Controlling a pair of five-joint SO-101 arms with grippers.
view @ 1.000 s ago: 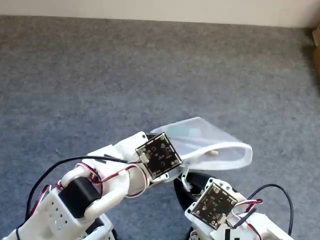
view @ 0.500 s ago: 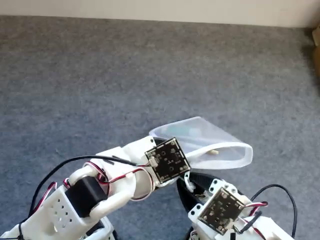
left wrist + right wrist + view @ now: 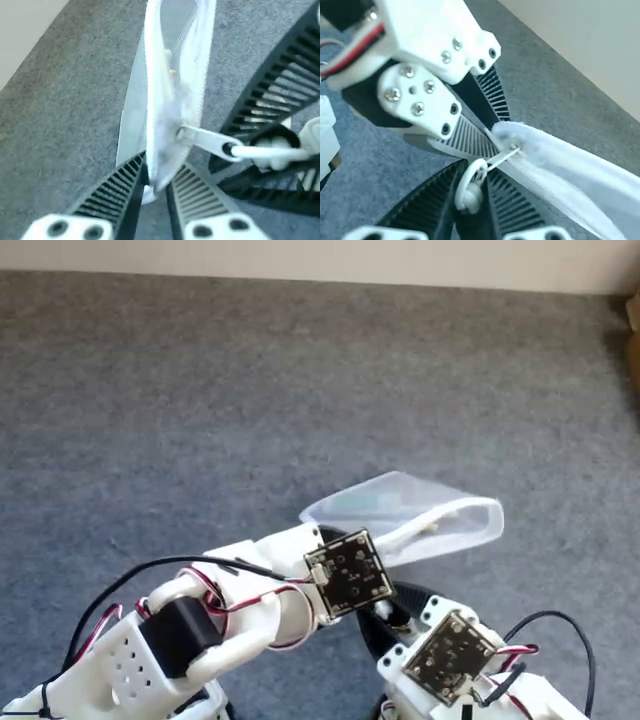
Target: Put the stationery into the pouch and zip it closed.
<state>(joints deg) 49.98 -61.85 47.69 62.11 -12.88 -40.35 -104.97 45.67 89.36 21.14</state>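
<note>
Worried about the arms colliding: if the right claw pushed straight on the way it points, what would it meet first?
Probably the left claw, pinching the pouch end just beyond the zipper ring the right claw holds; depth is unclear.

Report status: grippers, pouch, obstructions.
Left gripper shut on pouch end. Right gripper shut on zipper pull. Slider at that end. Grippers crowded close together.

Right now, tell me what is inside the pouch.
Through the pouch wall, a pale green item and a small tan piece show, neither identifiable. The near end is covered by the left gripper, which pinches it; the right gripper holds the zipper pull.
</note>
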